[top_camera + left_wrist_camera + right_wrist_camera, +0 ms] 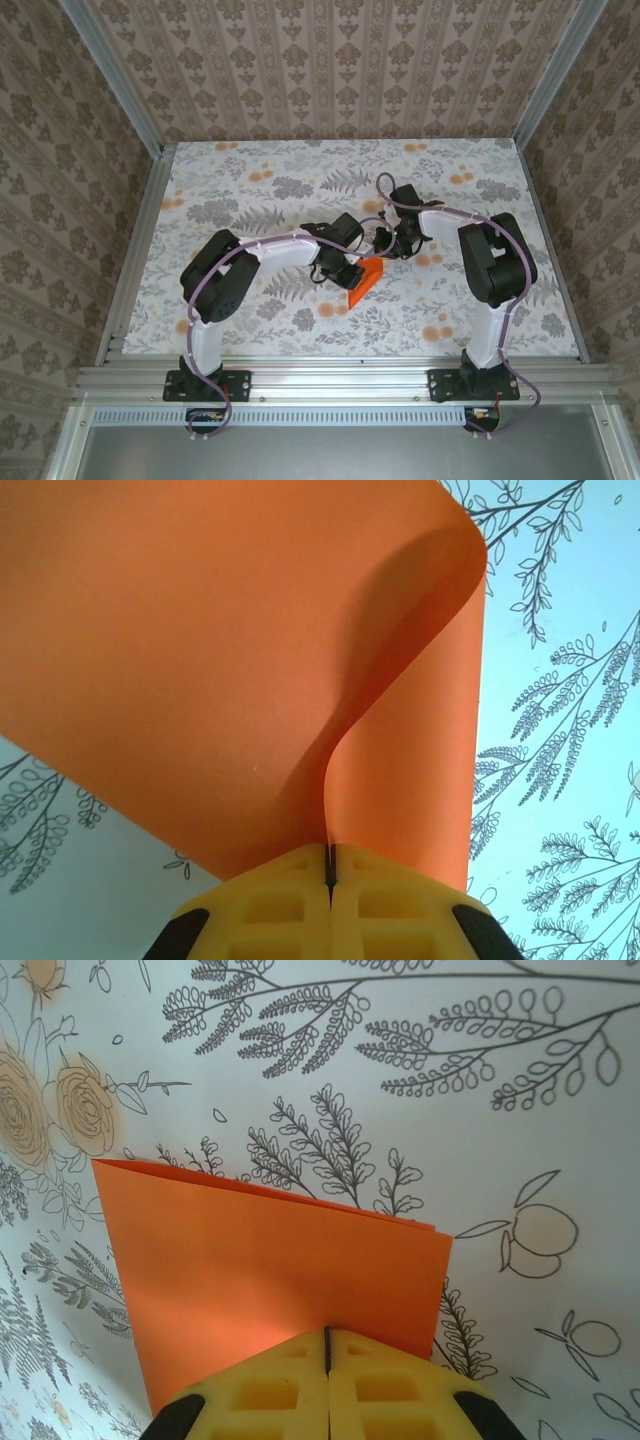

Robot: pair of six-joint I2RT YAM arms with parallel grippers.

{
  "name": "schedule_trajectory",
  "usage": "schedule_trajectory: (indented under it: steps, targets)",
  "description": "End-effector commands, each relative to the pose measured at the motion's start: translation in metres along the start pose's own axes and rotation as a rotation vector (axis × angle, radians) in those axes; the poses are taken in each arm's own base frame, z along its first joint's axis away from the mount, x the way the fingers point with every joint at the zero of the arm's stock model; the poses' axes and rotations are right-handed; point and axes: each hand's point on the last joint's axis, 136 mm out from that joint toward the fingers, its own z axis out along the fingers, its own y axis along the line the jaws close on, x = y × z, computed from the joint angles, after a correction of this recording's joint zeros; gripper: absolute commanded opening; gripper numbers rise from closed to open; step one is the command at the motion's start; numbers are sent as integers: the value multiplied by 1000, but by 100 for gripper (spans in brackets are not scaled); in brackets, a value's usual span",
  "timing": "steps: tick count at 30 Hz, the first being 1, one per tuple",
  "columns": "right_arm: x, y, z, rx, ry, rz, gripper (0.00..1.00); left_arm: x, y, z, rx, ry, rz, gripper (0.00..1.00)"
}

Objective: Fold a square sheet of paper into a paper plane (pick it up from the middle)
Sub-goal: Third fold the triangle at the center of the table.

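Square sheet of paper (363, 280) lies folded near the middle of the table (300, 180), one flap curling up, and there is open floral top out to the table's rims. Left gripper (329, 865) is clamped on a paper edge. Right gripper (327, 1345) is closed too, at the sheet's far edge — can't tell if it grips.

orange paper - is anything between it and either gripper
Nothing visible stands between them. The left gripper is shut on the orange paper, with the paper's edge pinched in its closed jaws. The right gripper, also shut, sits directly over the paper's folded flat face, with no other object in between.
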Motion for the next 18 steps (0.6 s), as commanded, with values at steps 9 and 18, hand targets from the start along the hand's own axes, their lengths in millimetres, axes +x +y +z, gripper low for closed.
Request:
schedule_trajectory:
  steps: [9,18]
  targets:
    - [9,-11,6,41,51,-4,7,5,1,3,0,32,15,4]
    - [-1,11,-50,-65,-92,18,10,10,3,8,-13,51,7,4]
